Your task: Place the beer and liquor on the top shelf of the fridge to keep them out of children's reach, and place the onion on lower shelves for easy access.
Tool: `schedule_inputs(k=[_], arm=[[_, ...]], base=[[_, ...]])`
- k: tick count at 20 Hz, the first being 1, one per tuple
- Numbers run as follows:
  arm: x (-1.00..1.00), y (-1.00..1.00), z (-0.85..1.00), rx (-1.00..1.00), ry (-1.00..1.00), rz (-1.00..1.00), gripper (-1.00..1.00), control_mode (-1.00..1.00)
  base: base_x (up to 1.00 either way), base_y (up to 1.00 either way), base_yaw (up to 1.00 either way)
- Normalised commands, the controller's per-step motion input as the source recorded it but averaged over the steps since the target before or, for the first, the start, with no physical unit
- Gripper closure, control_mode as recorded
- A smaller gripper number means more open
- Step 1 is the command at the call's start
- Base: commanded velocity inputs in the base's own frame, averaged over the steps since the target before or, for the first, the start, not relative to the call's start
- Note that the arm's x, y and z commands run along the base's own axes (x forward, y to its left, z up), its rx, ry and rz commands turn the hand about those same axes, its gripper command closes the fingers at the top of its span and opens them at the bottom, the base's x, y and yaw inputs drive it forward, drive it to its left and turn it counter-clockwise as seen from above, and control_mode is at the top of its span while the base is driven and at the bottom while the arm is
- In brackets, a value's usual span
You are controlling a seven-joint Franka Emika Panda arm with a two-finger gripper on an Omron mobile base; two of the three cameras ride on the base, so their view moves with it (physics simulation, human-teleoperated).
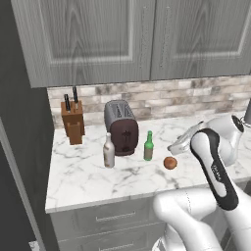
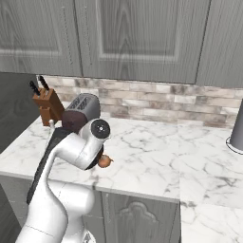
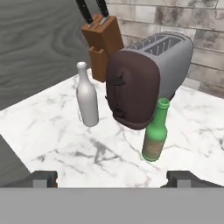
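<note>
The beer, a slim green bottle, stands upright on the marble counter just right of the toaster. The liquor, a stout whitish bottle, stands left of the toaster's front. The onion lies to the right of the beer, nearer the counter's front edge. My gripper hangs just above the onion, pointing left toward the bottles. In the hand view my gripper is open and empty, with the beer close ahead and the liquor farther left. The fridge's dark grey side stands at the counter's left end; its shelves are out of view.
A dark toaster stands between the bottles and behind them. A wooden knife block is at the back left. Wood-grain cupboards hang overhead. A grey object stands at the far right. Drawers sit below the counter.
</note>
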Motion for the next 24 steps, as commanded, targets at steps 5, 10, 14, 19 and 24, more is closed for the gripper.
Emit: schedule_inputs(k=[5,10,14,19,24], arm=[[0.25,-0.08,-0.24,0.22,-0.23,0.19,-1.0,-1.0],[0.33,-0.02,-0.14,0.2,-0.17,0.11,-1.0,-1.0],[0.32,0.0,-0.04,0.15,-0.11,0.06,-1.0,-1.0],[0.32,0.0,0.0,0.05,0.0,0.0,-1.0,-1.0],[0.29,0.0,0.0,0.0,0.0,0.0,-1.0,-1.0]], base=[[0.0,0.0,0.0],[0.0,0.0,0.0],[0.0,0.0,0.0],[0.0,0.0,0.0],[0.0,0.0,0.0]])
